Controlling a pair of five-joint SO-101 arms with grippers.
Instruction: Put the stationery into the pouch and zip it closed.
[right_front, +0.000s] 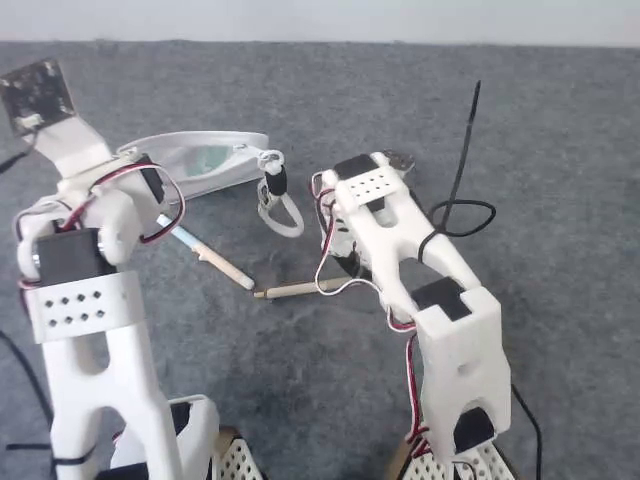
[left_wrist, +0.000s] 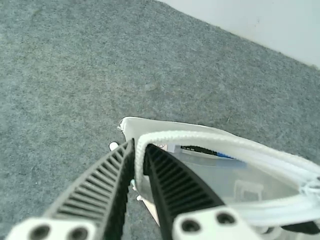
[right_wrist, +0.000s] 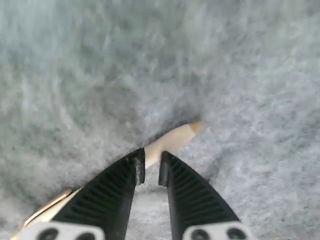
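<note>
Right gripper (right_wrist: 151, 156) is down at 1 pencil (right_wrist: 175, 139) for loading; left gripper (left_wrist: 139, 146) is clamping pouch (left_wrist: 225, 170) rim, propping it open.

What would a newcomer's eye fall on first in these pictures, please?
Probably the left end effector, shut on the rim of the open pouch toward the far left of the grey table. Next comes the right end effector, right over a wooden pencil near the table's middle, with a blue-ended pen lying close beside it.
</note>
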